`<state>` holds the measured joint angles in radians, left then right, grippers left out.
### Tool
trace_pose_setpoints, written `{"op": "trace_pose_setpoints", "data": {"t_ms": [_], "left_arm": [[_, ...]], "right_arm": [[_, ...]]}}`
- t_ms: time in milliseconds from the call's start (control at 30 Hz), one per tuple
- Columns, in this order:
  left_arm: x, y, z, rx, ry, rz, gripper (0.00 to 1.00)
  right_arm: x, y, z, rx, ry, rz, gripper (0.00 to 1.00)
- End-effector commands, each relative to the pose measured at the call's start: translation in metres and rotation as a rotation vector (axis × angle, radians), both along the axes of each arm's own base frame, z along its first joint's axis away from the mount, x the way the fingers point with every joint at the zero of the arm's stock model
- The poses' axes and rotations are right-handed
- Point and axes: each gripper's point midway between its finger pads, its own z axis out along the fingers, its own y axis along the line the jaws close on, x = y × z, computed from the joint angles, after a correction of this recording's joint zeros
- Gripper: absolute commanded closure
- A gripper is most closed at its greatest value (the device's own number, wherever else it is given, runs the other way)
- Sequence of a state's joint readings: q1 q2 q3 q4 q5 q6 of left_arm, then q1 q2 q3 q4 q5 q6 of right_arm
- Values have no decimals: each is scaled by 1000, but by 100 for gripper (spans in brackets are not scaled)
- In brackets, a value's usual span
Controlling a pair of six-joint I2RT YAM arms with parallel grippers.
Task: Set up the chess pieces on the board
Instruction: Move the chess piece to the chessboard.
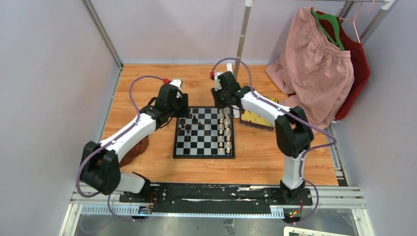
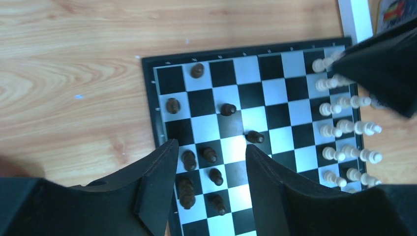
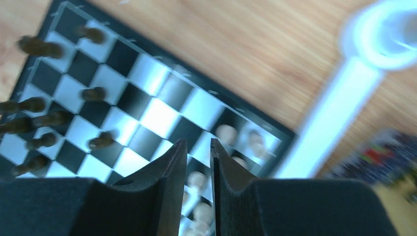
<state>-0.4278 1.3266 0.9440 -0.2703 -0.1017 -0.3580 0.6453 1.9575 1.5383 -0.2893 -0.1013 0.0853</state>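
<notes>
Over the glossy checkered board [image 1: 206,143], you are holding the left gripper [image 2: 211,147] spread wide, empty, above dark chess pieces [image 2: 227,109]; your right gripper [image 3: 199,143] is hovering narrowly parted, empty, over rounded cream pieces [image 3: 226,132].

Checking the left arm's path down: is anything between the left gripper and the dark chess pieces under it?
Nothing visible does. The left gripper hangs open directly over the dark chess pieces on the board, with no object between its fingers and them.
</notes>
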Motion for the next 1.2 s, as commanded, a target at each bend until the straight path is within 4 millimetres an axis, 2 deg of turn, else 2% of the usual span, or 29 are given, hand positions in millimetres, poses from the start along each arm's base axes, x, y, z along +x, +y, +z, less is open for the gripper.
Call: {"op": "trace_pose_setpoints", "data": {"t_ms": [0, 167, 400, 733, 1167], "left_arm": [[1, -26, -3, 35, 37, -148, 42], [6, -42, -16, 65, 88, -214, 47], [13, -62, -30, 125, 140, -276, 49], [21, -59, -55, 181, 223, -229, 58], [27, -59, -76, 210, 262, -215, 59]], "right_arm": [[24, -59, 34, 26, -73, -214, 72], [29, -92, 41, -5, -106, -301, 72], [32, -113, 37, -7, -100, -354, 72], [32, -124, 35, 1, -95, -376, 72], [32, -123, 33, 10, -87, -374, 72]]}}
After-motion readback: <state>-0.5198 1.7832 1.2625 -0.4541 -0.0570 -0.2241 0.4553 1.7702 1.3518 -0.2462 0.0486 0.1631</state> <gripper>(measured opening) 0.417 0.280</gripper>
